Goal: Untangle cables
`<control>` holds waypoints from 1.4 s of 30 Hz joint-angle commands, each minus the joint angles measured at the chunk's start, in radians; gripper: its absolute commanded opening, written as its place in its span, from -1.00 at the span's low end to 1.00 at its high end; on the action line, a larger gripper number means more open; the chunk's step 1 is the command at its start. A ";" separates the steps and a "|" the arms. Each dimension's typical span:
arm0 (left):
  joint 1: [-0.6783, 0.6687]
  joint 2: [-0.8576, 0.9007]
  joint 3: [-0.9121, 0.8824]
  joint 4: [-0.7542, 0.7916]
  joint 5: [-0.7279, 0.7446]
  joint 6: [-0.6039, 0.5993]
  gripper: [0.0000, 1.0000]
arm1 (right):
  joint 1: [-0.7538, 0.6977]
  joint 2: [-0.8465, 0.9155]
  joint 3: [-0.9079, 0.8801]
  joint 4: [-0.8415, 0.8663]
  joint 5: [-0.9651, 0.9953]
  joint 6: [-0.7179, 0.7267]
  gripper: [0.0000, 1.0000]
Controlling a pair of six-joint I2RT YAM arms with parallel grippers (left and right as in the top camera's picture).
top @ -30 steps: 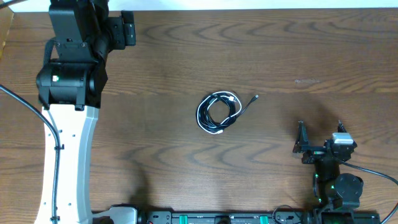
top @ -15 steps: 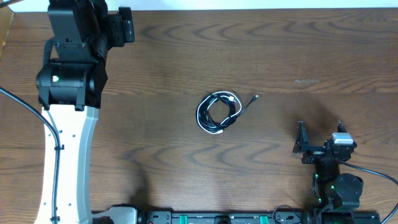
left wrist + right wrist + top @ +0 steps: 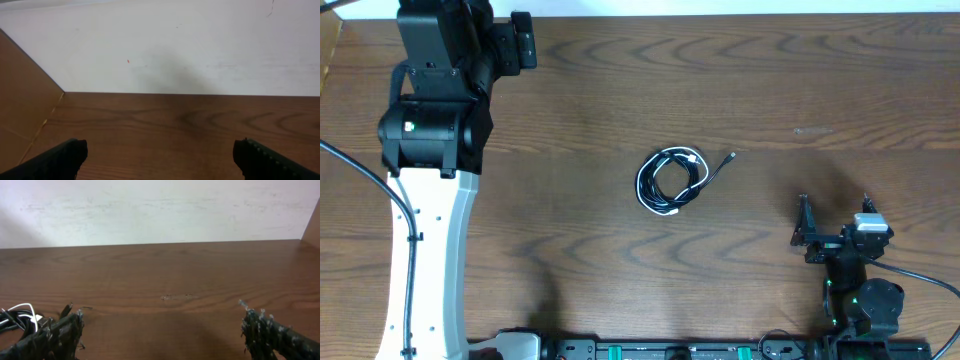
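The cables [image 3: 670, 180] lie coiled together in one small bundle at the middle of the table, the white cord [image 3: 660, 205] wound in with the black one. The black cable's plug end [image 3: 730, 157] sticks out to the right. The bundle's edge shows at the lower left of the right wrist view as cables [image 3: 17, 317]. My right gripper [image 3: 835, 212] rests open near the front right, well apart from the bundle; nothing sits in the right gripper [image 3: 162, 330]. My left gripper [image 3: 160, 155] is open and empty at the far left corner, facing the wall.
The left arm [image 3: 425, 190] stretches along the table's left side. A white wall [image 3: 165, 45] rises behind the table's far edge. A brown board [image 3: 20, 115] borders the far left corner. A pale scuff [image 3: 812, 130] marks the wood at right.
The left arm's wrist has stayed in place. The cables and the right arm have not moved.
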 commanded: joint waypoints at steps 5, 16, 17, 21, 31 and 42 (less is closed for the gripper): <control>-0.003 -0.016 -0.007 -0.002 -0.006 -0.008 0.96 | -0.003 0.001 -0.002 -0.004 -0.009 -0.001 0.98; -0.003 -0.016 -0.007 0.002 -0.006 -0.008 0.95 | -0.003 0.001 -0.002 -0.004 -0.010 0.079 0.99; -0.003 -0.016 -0.007 0.002 -0.006 -0.008 0.96 | -0.003 0.001 -0.002 -0.004 -0.013 0.079 0.98; -0.003 -0.016 -0.007 0.001 -0.006 -0.008 0.96 | -0.003 0.001 -0.002 0.006 -0.014 0.079 0.99; -0.003 -0.016 -0.007 0.010 -0.006 -0.008 0.96 | -0.003 0.001 0.063 0.045 -0.005 0.061 0.99; -0.003 -0.014 -0.007 0.024 -0.006 -0.008 0.96 | -0.003 0.154 0.395 -0.082 0.117 0.026 0.99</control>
